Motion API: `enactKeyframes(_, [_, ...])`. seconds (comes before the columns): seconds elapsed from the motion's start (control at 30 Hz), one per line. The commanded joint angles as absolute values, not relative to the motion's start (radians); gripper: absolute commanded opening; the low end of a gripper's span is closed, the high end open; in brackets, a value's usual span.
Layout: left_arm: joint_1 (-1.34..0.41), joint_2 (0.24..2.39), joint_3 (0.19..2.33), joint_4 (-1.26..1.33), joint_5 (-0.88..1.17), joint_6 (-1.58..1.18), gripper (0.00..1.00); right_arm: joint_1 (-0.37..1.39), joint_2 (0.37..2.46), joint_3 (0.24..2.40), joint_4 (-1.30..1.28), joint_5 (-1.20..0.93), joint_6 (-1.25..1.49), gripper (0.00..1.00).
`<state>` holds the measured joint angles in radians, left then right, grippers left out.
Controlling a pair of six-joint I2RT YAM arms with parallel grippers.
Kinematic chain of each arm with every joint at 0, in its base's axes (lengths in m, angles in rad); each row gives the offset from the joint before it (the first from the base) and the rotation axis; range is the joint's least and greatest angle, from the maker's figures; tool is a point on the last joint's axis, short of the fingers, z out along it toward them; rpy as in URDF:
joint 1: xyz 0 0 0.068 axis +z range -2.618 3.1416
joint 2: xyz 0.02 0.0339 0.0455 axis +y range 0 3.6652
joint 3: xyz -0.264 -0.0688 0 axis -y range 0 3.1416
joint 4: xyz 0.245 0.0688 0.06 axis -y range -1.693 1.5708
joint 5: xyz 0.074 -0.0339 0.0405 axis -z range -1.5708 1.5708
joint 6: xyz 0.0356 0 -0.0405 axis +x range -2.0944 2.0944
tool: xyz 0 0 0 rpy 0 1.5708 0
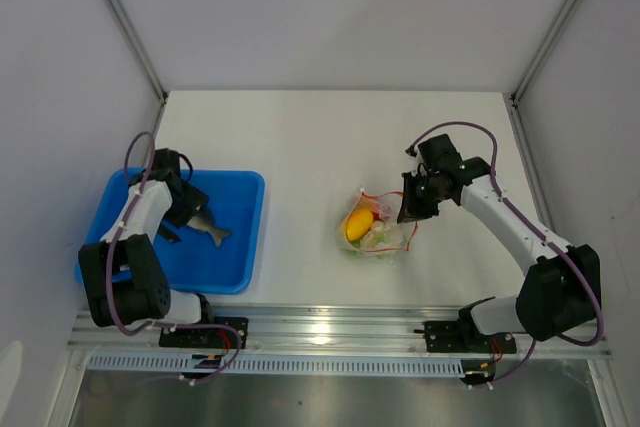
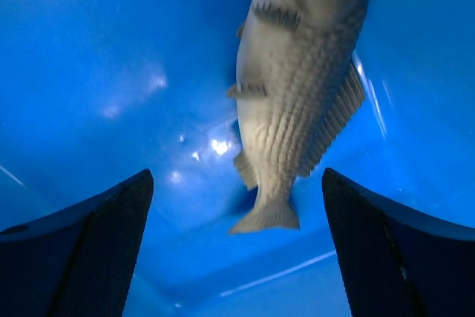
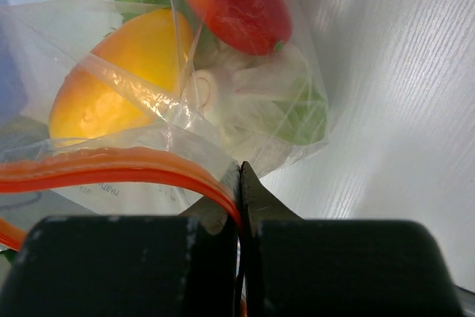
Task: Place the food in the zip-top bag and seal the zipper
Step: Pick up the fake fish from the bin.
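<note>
A grey fish (image 1: 210, 230) (image 2: 297, 87) lies in the blue tray (image 1: 235, 267), its tail toward my left gripper (image 1: 180, 217) (image 2: 237, 250), which stands open above the fish, touching nothing. The clear zip-top bag (image 1: 378, 230) (image 3: 185, 102) lies mid-table holding a yellow lemon-like piece (image 1: 358, 224) (image 3: 119, 79), a red fruit (image 3: 234, 1), white-stalked bok choy and green leafy bits (image 3: 304, 116). My right gripper (image 1: 410, 209) (image 3: 240, 183) is shut on the bag's mouth, pinching the red zipper (image 3: 111, 172) at its right end.
The blue tray (image 2: 89, 72) sits at the table's left, near the left arm's base. White enclosure walls stand on three sides. A metal rail (image 1: 340, 327) runs along the near edge.
</note>
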<state>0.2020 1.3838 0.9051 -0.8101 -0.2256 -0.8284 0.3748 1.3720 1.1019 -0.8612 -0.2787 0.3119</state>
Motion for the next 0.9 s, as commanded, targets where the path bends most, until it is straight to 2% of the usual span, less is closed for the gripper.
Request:
enactKeyframes(0.0, [0.213,1.42,0.924,-0.749,-0.256,-0.741,0.94,0.371,1.379,1.126,-0.858,-0.288,0.299,0.0])
enactKeyframes(0.2, [0.213,1.41,0.813,-0.602,-0.181,-0.713,0.91,0.368,1.385,1.132,-0.857,-0.29,0.304,0.0])
enactKeyframes(0.4, [0.213,1.465,0.813,-0.511,-0.094,-0.704,0.91,0.368,1.367,1.129,-0.877,-0.275,0.301,0.0])
enactKeyframes(0.63, [0.212,1.526,0.839,-0.503,-0.097,-0.706,0.89,0.368,1.348,1.152,-0.902,-0.242,0.31,0.0])
enactKeyframes(0.7, [0.212,1.539,0.861,-0.523,-0.104,-0.703,0.84,0.368,1.339,1.155,-0.905,-0.232,0.313,0.0])
enactKeyframes(0.87, [0.212,1.572,0.903,-0.546,-0.101,-0.692,0.54,0.368,1.324,1.158,-0.911,-0.224,0.327,0.0])
